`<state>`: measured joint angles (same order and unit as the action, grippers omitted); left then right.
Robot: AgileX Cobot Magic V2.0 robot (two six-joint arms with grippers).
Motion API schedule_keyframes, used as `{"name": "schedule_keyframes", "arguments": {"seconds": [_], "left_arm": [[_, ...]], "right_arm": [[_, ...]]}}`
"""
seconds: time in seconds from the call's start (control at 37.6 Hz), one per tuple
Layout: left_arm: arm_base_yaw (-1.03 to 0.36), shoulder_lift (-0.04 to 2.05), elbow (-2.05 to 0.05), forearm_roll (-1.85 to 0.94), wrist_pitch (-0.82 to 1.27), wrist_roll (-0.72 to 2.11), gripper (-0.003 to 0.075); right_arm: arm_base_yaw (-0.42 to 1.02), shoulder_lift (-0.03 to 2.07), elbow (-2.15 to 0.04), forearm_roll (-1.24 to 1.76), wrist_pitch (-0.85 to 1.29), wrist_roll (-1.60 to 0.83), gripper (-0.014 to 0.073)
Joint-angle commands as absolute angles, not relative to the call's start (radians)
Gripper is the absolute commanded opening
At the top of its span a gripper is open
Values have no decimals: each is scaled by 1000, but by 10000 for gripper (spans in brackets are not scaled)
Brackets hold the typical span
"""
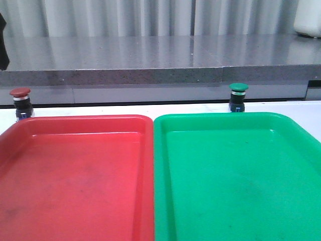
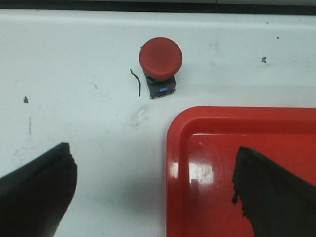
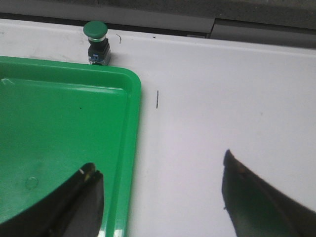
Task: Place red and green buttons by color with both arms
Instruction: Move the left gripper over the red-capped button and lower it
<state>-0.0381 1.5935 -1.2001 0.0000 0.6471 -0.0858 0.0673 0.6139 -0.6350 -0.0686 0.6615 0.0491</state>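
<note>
Left claw [image 2: 155, 190]: black fingers spread wide, nothing between them; one finger over the bare white bench [image 2: 74, 74], the other over the corner of the red plastic tray [image 2: 237, 123]. Right claw [image 3: 160, 197]: also spread wide and holding nothing; one finger above the green plastic tray [image 3: 59, 113], the other above bare bench.

Red mushroom-head push-button [image 1: 21, 103]: upright on the bench, just beyond the far left corner of the red tray, near the rim but not in the tray. Silver collar, black body and blue base visible. A thin dark curved mark [image 2: 136, 81] lies on the bench just beside it.

Green mushroom-head push-button [image 1: 238, 96]: upright on the bench, just behind the far rim of the green tray, outside it.

Trays side by side, red at left, green at right, edges near touching. Grey stone ledge [image 1: 150, 60] behind the bench.
</note>
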Motion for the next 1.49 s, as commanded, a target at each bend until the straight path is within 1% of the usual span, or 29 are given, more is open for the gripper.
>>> {"name": "schedule_keyframes", "arguments": {"seconds": [0.0,0.29,0.56,0.82,1.36,1.46], "left_arm": [[-47,1634,-1284,0,605,-87,621],[-47,1797,-1409,0,602,-87,621],[-47,1888,-1458,0,559,-87,621],[-47,1916,-1458,0,506,-87,621],[-47,1968,-1458,0,479,-87,620],[-47,1971,-1458,0,474,-87,603]], "right_arm": [[63,621,-668,-85,597,43,526],[63,621,-668,-85,597,43,526],[63,621,-668,-85,597,43,526],[63,621,-668,-85,596,43,526],[63,621,-668,-85,596,43,526],[63,621,-668,-85,596,43,526]]}}
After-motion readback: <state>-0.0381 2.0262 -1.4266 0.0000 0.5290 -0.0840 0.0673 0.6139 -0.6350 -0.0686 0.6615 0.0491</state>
